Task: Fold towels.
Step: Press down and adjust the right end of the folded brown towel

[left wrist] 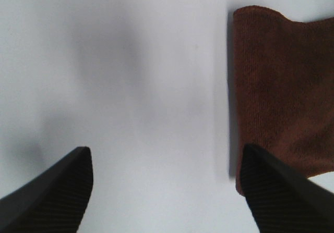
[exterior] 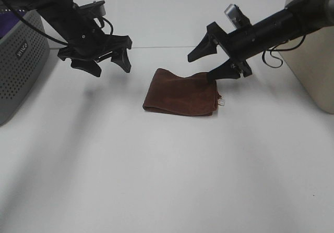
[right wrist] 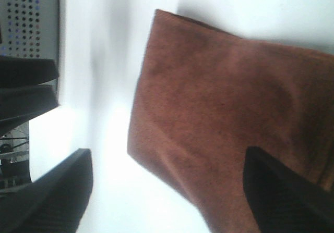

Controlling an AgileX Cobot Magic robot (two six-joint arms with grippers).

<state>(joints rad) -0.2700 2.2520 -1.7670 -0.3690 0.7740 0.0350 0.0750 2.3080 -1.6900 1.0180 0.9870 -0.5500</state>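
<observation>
Reddish-brown terry towel (exterior: 180,93), folded, lies flat on the white worktop (exterior: 156,181), white care tag (exterior: 221,102) at one corner. Right jaws: wide open, gripping nothing, towel partly between them, one finger (right wrist: 282,196) over its edge. Left jaws: wide open, empty, towel just beside one finger (left wrist: 282,207).

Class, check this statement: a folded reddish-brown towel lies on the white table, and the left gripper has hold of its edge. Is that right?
Not quite. The left gripper holds nothing. Its jaws stand open over bare table beside the towel, as the left wrist view shows. The rest is right: the towel lies folded on the white table.
</observation>
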